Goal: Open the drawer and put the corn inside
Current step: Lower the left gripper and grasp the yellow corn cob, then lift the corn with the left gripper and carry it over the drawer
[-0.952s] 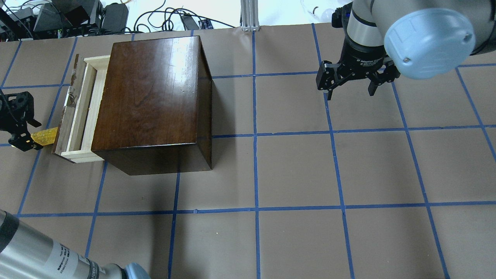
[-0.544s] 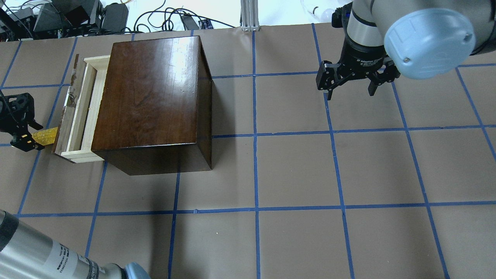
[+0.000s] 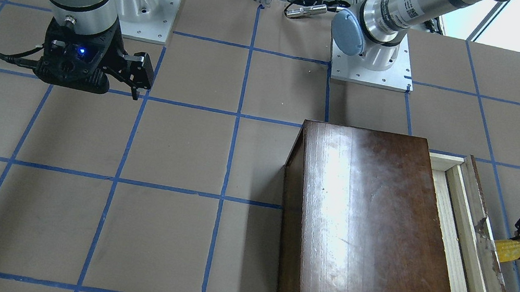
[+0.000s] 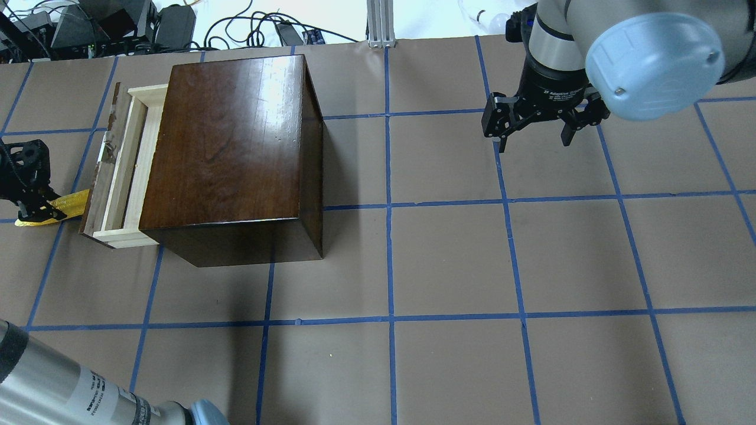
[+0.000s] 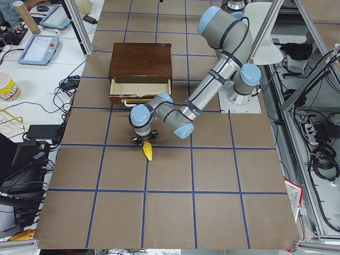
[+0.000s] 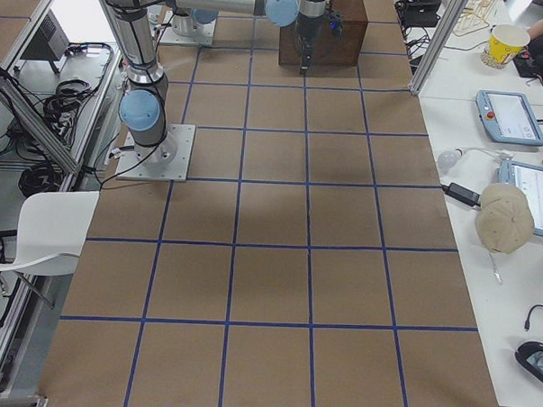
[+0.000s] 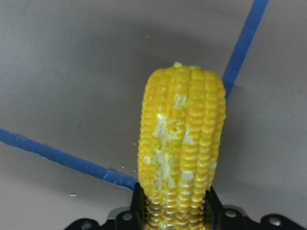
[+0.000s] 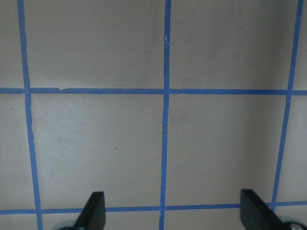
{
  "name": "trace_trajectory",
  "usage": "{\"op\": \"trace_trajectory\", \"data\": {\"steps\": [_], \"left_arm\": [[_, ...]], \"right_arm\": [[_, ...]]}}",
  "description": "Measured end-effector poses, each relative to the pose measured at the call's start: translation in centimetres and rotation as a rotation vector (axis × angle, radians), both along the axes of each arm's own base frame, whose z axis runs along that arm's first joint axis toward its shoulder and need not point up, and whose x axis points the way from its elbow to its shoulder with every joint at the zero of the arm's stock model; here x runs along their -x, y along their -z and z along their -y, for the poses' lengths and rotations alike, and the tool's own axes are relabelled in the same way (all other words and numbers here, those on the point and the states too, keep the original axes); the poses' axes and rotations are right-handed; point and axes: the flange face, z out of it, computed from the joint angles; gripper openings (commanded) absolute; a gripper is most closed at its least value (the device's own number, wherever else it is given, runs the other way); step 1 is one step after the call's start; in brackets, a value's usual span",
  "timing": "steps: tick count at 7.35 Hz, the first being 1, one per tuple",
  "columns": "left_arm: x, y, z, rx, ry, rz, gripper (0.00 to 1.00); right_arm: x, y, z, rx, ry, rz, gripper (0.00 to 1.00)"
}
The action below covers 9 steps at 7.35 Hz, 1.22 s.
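The left end effector (image 4: 34, 206) clamps the bumpy, tapered yellow corn (image 4: 71, 202) just outside the scuffed front of the pulled-out pale-wood drawer (image 4: 118, 171) — glossy brown box (image 4: 230, 141) alongside — while the right end effector (image 4: 534, 141) hangs spread wide.

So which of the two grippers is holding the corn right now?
The left gripper, just outside the open drawer's front panel: it is shut on the yellow corn. The right gripper hangs open and empty over the table.
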Motion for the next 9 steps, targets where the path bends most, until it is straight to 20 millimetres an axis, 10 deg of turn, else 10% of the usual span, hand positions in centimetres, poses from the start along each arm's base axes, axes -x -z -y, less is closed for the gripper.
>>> {"op": "trace_trajectory", "data": {"steps": [4, 9], "left_arm": [[0.2, -5.1, 0.6, 0.056, -0.042, 0.045, 0.0], [4.6, -19.1, 0.6, 0.108, -0.346, 0.034, 0.0]], "right_arm": [[0.0, 0.0, 0.0, 0.0, 0.0, 0.0, 1.0], [0.0, 0.0, 0.0, 0.0, 0.0, 0.0, 1.0]]}}
